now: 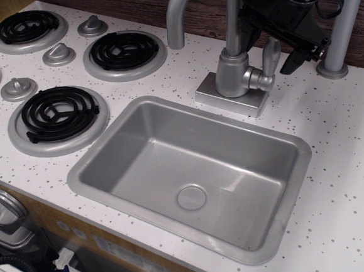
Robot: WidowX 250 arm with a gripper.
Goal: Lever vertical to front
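The lever [269, 58] is a small silver paddle on a short round stub [256, 78] at the right side of the faucet body [231, 74]. It stands upright, paddle end up. My black gripper [274, 39] is open and hangs just above and behind the lever's top. One finger [296, 54] shows to the right of the paddle, the other [251, 23] to its left by the spout pipe. The fingers do not close on the lever.
The curved faucet spout [184, 3] rises over the grey sink basin [125, 131]. A grey post [341, 32] stands right of the gripper. Black stove burners [59, 112] and silver knobs [58, 55] fill the left counter. A dark wood wall runs behind.
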